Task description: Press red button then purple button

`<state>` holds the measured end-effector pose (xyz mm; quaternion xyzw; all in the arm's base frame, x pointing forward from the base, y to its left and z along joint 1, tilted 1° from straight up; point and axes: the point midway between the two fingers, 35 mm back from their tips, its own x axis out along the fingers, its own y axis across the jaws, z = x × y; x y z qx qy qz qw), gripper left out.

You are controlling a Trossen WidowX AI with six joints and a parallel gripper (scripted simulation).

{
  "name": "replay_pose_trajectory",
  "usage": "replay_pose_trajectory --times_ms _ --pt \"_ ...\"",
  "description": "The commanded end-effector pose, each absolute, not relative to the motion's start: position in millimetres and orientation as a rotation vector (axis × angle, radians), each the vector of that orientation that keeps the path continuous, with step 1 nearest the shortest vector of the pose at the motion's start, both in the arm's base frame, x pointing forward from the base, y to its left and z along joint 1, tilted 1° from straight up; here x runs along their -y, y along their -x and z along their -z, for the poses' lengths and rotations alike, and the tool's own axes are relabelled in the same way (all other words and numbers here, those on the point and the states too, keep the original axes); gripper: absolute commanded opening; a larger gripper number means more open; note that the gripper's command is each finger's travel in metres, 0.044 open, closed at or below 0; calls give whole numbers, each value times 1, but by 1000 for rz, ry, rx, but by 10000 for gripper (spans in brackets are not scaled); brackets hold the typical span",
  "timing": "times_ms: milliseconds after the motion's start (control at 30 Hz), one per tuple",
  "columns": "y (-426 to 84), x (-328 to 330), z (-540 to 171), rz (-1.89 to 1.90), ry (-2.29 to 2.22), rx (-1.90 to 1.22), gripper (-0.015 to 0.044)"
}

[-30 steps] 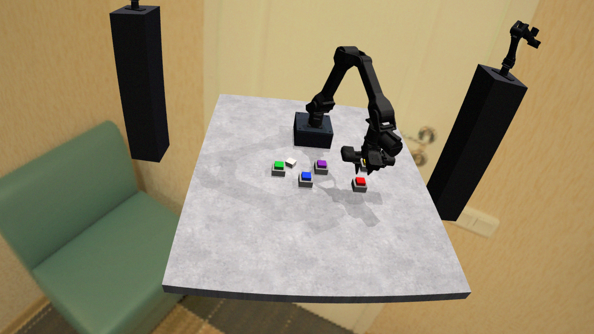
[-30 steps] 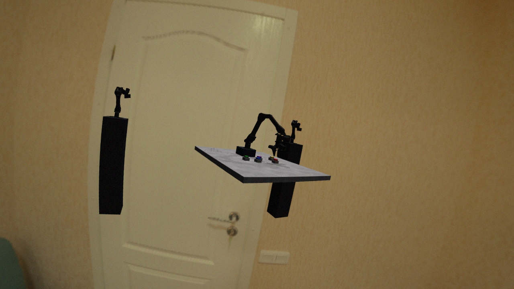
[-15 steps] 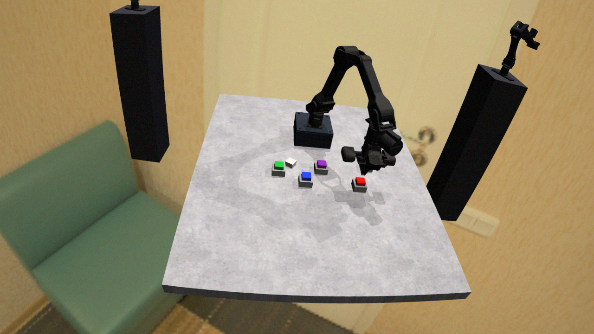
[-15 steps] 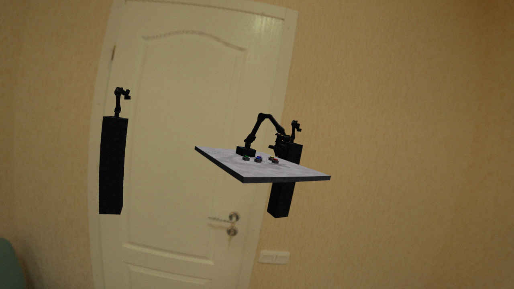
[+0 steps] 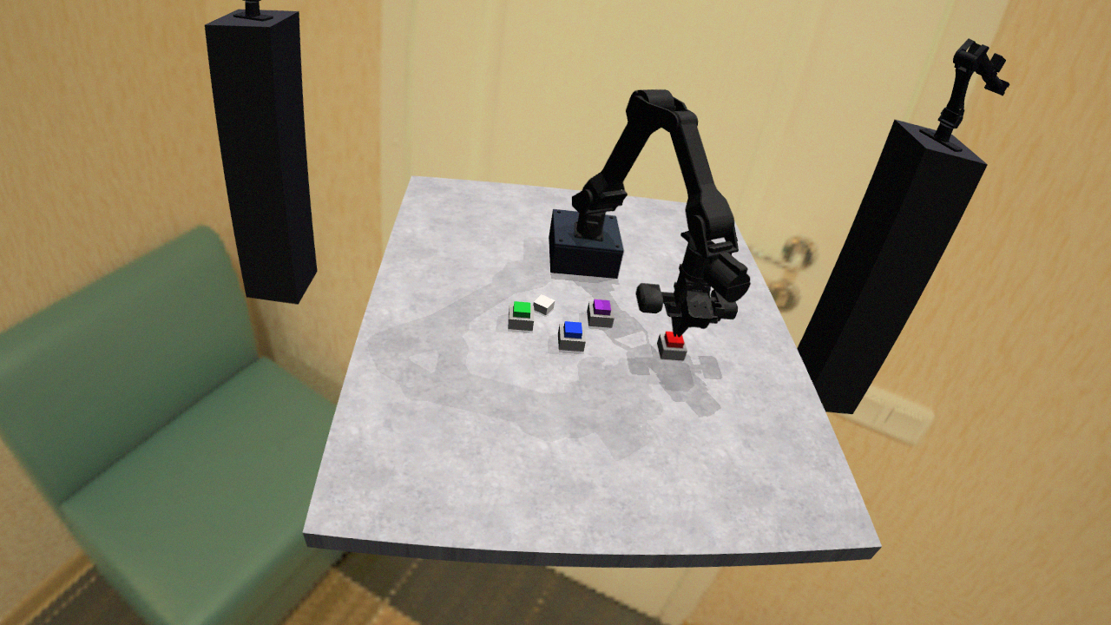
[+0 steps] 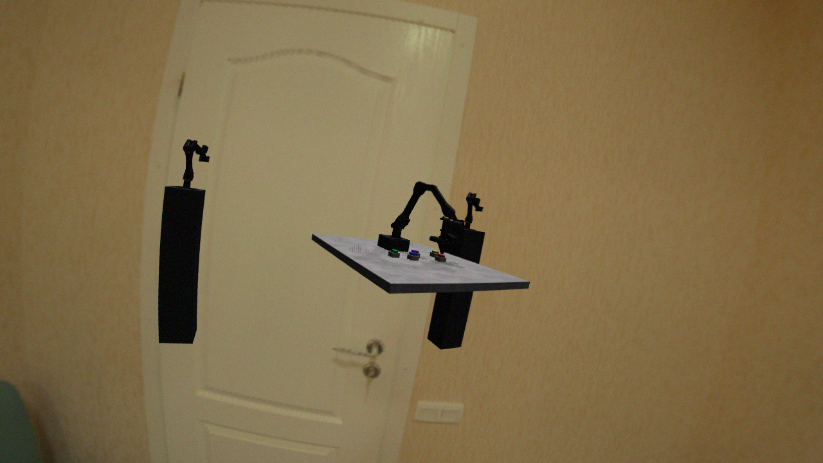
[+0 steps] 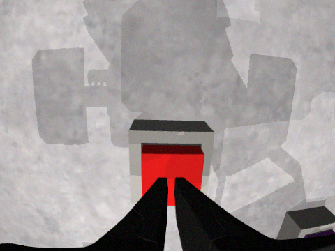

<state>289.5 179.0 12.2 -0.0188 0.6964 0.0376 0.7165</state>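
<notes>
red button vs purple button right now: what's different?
The red button sits directly under the shut hand, fingertips over its cap in the wrist view; the purple button has nothing above it. The red button stands apart toward the table's right side in the top view; the purple button sits nearer the blue button. Caps differ in colour. Both have a square cap on a grey base.

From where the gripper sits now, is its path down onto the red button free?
Probably yes. The shut gripper points straight at the red button, nothing lies between them, and the purple button sits well aside.
</notes>
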Motion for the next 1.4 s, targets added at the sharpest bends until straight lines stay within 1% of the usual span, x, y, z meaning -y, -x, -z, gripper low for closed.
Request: replay_pose_trajectory --times_ms 0,767,900,1100,1267,1367 --pt "-289 -178 -4 -77 42 -1542 20" --pt "-289 -178 0 -77 42 -1542 20" --pt "-288 -177 -33 -77 42 -1542 20" --pt "-288 -178 -35 -77 42 -1542 20" --pt "-287 -176 -92 -77 42 -1541 20" --pt "-286 -176 -94 -77 42 -1541 20"
